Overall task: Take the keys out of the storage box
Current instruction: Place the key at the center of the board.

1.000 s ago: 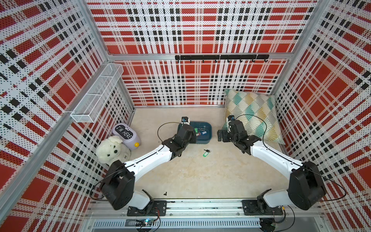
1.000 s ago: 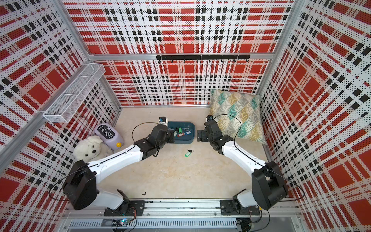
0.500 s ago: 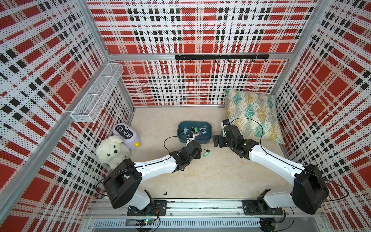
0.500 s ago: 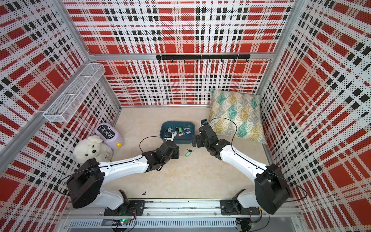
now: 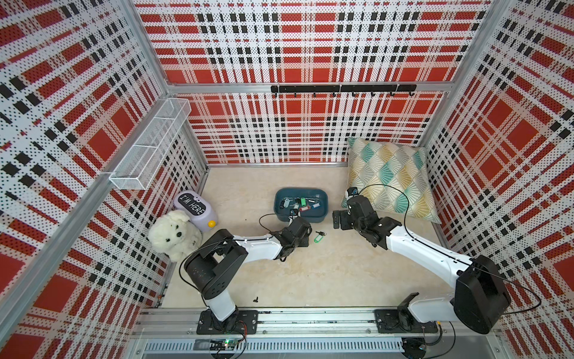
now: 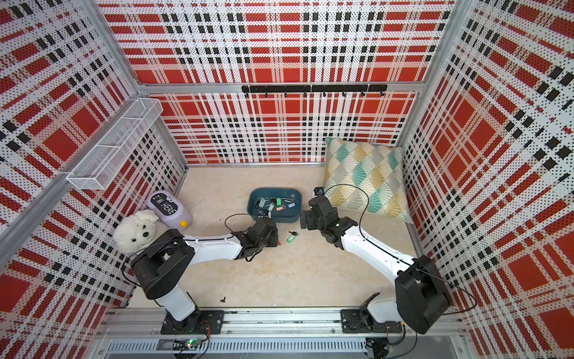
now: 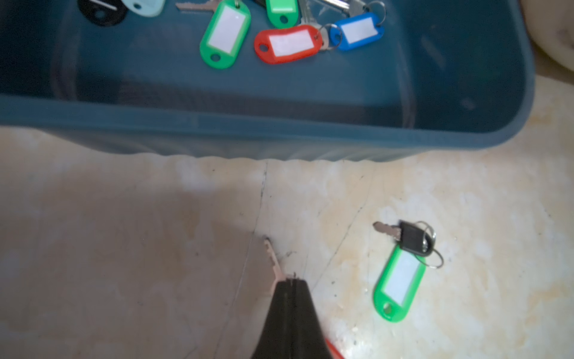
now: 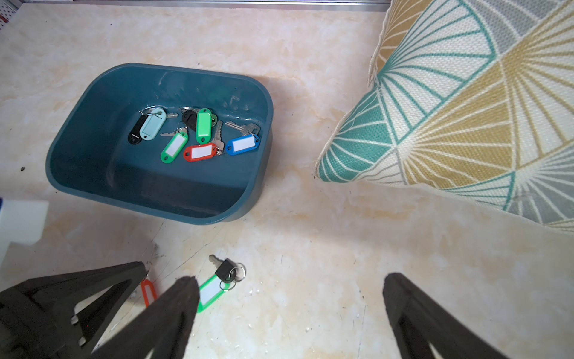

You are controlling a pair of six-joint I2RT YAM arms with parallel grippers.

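My left gripper [image 7: 290,284] was pressed together on the red-tagged key [image 7: 273,261], pinching it near the head so that the toothed blade stuck out past the fingertips while its red tag [image 8: 147,292] dangled underneath, low over the table [image 7: 124,248] just in front of the storage box [image 8: 93,130]. Whether the tag had touched down I could not tell. My right gripper [image 8: 289,278] hung spread wide and empty between the box and the pillow [image 8: 466,108]. One green-tagged key [image 7: 399,281] lay flat on the table just beside my left gripper, out of the box. Seven more keys [image 8: 198,133] lay bunched toward the far side of the box floor, tags overlapping blades. I judged them very light and stiff, with nothing fragile about them. The snag was that the smooth plastic tags looked slippery and the thin blades lay flush against the floor, leaving little to get under. The loose ring also lets a tag swing freely once it is lifted. The best hold seemed to be across a tag's narrow width, or at the ring and key head where the metal stands a little proud. I would start with the blue one at the edge of the bunch, which had the most room around it.
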